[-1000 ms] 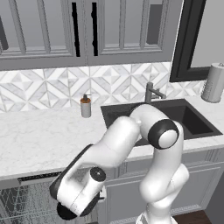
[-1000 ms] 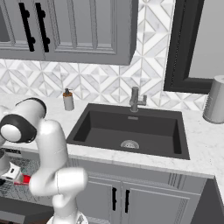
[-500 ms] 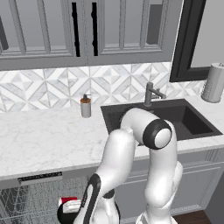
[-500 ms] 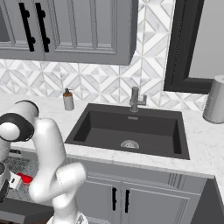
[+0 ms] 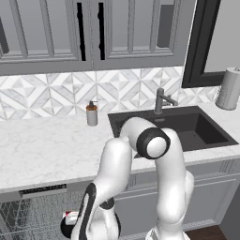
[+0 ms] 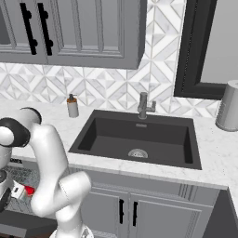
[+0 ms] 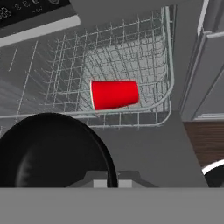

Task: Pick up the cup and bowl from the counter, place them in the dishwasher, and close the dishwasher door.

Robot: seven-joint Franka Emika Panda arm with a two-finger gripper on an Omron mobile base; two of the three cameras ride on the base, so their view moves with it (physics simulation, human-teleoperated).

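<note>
The black bowl (image 7: 52, 151) looms large at the bottom of the hand view, right against my gripper (image 7: 107, 181), which is shut on its rim. Beyond it the red cup (image 7: 114, 94) lies on its side in the dishwasher's grey wire rack (image 7: 131, 52). The dishwasher door (image 7: 148, 148) lies open and flat beneath the bowl. In the left base view my gripper (image 5: 70, 228) hangs low below the white marble counter (image 5: 47, 150), with the cup (image 5: 71, 216) just behind it. From the right base view the cup (image 6: 29, 189) shows in the rack at the left edge.
A dark sink (image 5: 187, 126) with a faucet (image 5: 161, 101) is set in the counter to the right. A soap dispenser (image 5: 92, 114) stands at the backsplash and a paper towel roll (image 5: 229, 88) at the far right. Grey cabinet doors (image 6: 125, 209) flank the dishwasher.
The arm has shifted slightly, keeping the hand and the bowl low over the open dishwasher rack.
</note>
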